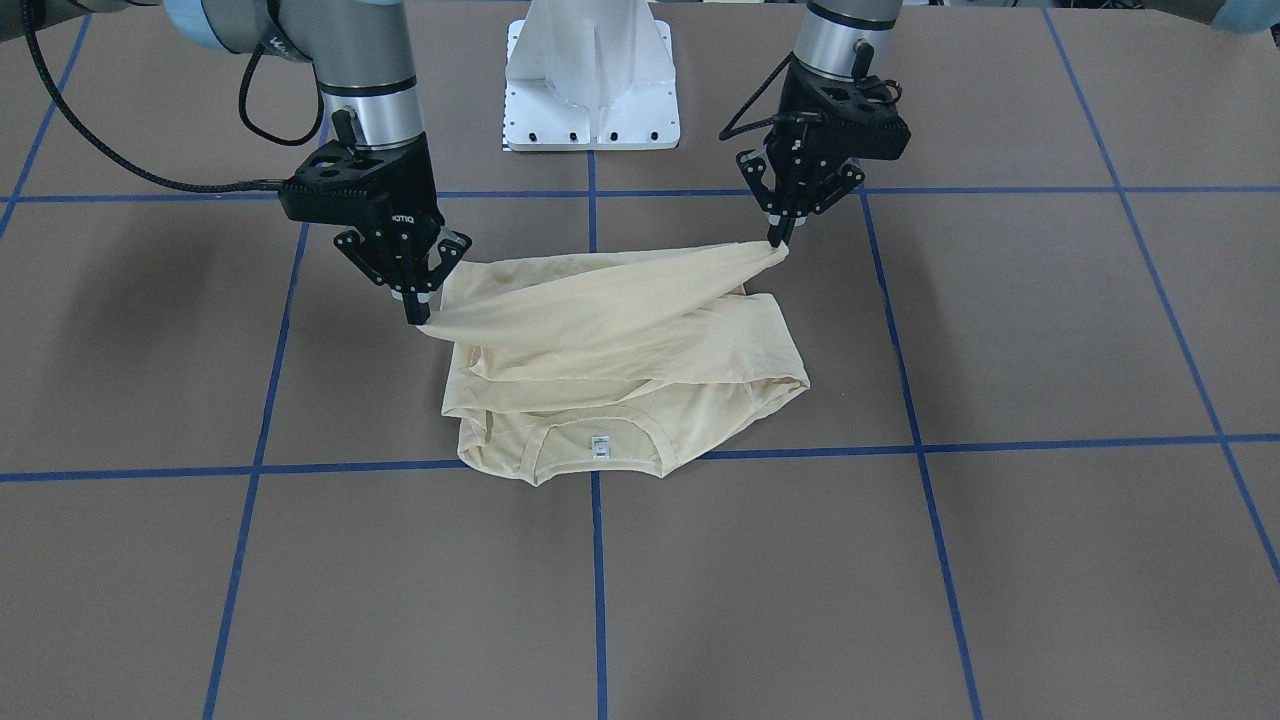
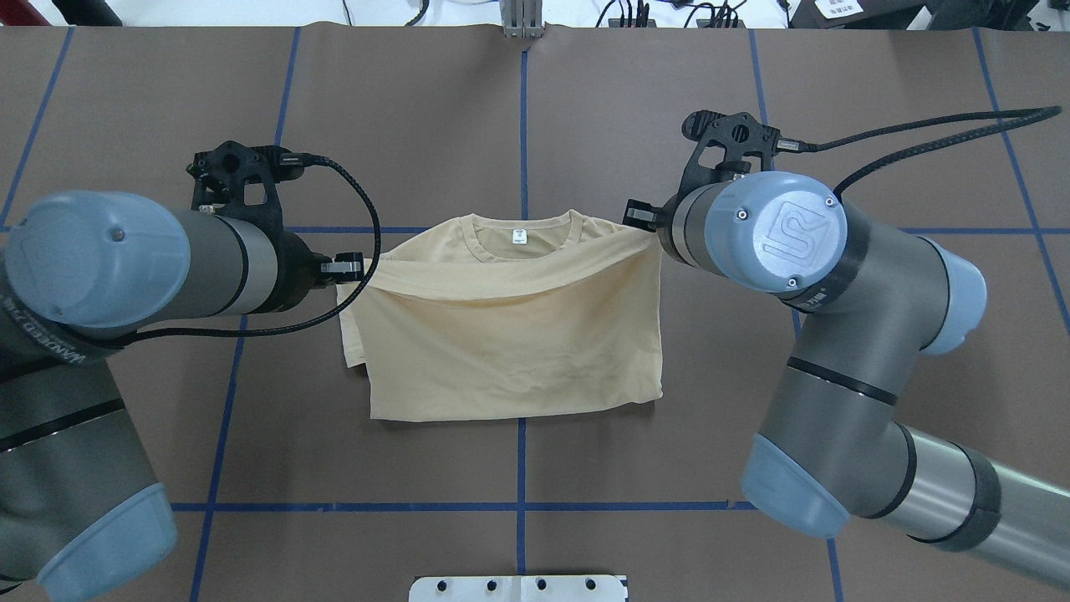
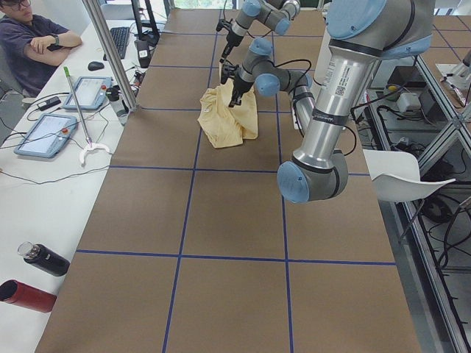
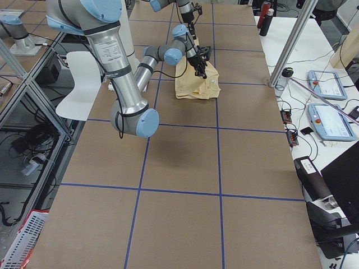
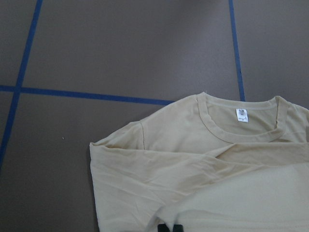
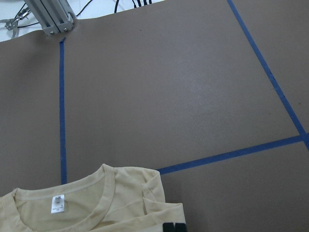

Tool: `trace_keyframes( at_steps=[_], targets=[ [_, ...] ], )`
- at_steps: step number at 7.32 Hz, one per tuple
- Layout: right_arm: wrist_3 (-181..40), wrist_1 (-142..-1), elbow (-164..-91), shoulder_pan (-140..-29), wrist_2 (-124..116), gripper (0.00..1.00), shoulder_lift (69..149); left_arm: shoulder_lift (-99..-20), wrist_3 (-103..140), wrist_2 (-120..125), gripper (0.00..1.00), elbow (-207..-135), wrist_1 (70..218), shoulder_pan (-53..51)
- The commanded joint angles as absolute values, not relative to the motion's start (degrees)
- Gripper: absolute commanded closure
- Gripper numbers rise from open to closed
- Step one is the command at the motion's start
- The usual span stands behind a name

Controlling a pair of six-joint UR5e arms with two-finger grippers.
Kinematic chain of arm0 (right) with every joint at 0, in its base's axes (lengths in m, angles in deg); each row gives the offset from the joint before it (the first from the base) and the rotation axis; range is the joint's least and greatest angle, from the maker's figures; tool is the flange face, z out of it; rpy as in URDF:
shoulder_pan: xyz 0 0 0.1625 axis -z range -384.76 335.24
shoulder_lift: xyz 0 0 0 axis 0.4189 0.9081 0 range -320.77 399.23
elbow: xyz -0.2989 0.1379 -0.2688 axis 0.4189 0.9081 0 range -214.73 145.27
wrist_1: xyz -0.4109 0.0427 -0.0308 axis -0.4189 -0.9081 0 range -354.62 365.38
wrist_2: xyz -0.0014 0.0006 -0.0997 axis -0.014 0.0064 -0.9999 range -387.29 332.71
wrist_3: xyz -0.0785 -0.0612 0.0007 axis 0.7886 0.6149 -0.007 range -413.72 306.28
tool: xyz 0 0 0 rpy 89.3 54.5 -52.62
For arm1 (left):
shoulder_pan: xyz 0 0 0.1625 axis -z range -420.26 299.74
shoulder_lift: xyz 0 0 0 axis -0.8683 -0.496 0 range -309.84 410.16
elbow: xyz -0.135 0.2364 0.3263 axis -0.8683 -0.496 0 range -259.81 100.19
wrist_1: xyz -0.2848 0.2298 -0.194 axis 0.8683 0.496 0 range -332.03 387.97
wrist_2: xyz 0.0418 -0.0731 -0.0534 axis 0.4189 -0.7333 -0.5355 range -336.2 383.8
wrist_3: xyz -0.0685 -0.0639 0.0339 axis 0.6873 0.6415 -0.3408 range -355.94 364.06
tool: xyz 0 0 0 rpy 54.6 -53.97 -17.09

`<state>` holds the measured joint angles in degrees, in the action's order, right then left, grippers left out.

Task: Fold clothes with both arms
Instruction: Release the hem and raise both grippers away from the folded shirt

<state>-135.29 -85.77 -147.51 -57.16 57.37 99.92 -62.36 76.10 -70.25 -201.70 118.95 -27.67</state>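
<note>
Where the T-shirt (image 1: 620, 340) lies on the table (image 1: 1000, 560), we see one edge lifted.
We find the left gripper (image 1: 779, 238) and right gripper (image 1: 417, 312) each clamped on one corner of it, fabric stretched between them.

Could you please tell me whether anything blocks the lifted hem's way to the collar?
Nothing visible does. The left gripper and right gripper pinch the hem corners of the T-shirt, and only its own flat layers lie ahead, up to the neck label.
</note>
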Motion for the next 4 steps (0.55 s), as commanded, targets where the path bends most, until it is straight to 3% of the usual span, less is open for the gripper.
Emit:
trace_keyframes(
  at_steps=[1, 4],
  targets=[
    [-135.29, -85.5, -141.55, -58.24, 57.35, 1.0, 95.16, -63.92, 75.6, -68.68, 1.0, -194.46, 122.77, -26.96],
    [-135.11, -76.4, -128.39, -59.04, 57.17, 1.0, 91.54, -64.44, 75.51, -66.74, 1.0, -182.07, 133.5, -26.51]
  ],
)
